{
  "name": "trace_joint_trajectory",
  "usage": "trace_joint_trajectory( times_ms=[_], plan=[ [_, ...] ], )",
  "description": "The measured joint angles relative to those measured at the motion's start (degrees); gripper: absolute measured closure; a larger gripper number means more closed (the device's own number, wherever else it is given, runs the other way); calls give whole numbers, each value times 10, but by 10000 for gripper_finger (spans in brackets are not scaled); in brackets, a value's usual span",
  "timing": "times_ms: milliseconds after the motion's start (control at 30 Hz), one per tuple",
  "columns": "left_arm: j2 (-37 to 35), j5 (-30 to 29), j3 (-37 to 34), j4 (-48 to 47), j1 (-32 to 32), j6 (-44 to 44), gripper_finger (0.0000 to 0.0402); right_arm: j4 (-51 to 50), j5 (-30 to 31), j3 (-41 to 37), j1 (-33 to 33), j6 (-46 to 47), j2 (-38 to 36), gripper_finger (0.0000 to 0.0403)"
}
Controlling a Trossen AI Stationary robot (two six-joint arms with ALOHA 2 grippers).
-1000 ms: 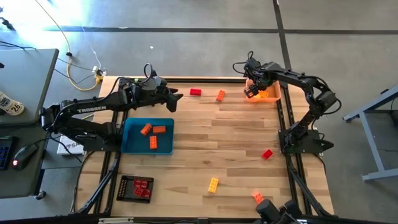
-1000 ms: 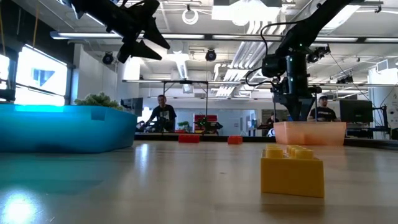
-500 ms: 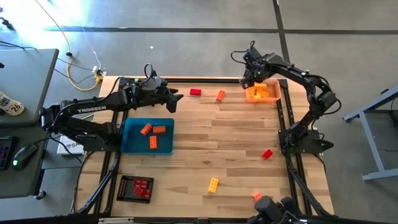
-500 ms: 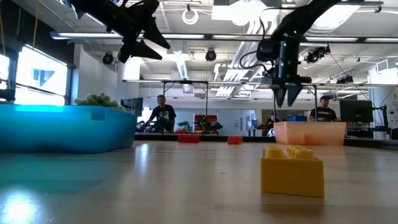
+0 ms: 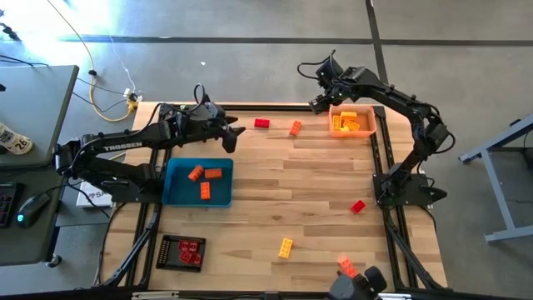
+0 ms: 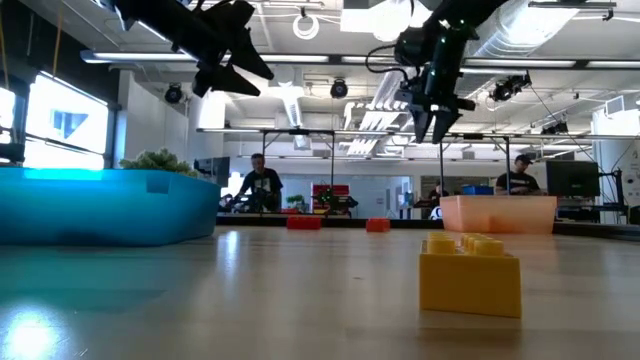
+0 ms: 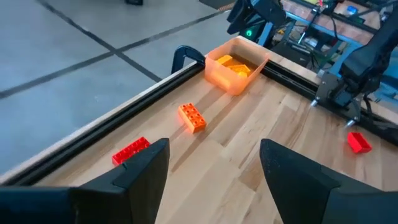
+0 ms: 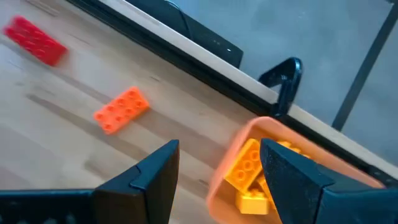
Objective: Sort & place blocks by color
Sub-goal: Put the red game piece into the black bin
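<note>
Orange tray (image 5: 353,123) at the bench's far right corner holds yellow blocks (image 5: 346,122); from above, the right tool (image 5: 317,103) hovers at its edge nearest the loose orange block (image 5: 295,127) and red block (image 5: 261,123). Its wrist view shows wide, empty fingers (image 8: 149,169); it should centre over the orange block (image 8: 121,109) before descending. The left tool (image 7: 214,165), also wide and empty, waits over the table beyond the blue tray's far right corner.

Three trays (image 5: 198,198), two arms, five loose blocks (image 5: 286,247) on the table (others sit in trays)
</note>
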Motion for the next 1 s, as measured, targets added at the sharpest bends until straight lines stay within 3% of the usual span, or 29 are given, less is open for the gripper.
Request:
trace_joint_trajectory(
  times_ms=[533,1000],
  plan=[
    [0,96,0,7,0,150,162,-21,-32,22,93,125,0,192],
    [0,161,0,-1,0,173,163,-33,-33,22,229,266,0,192]
  ],
)
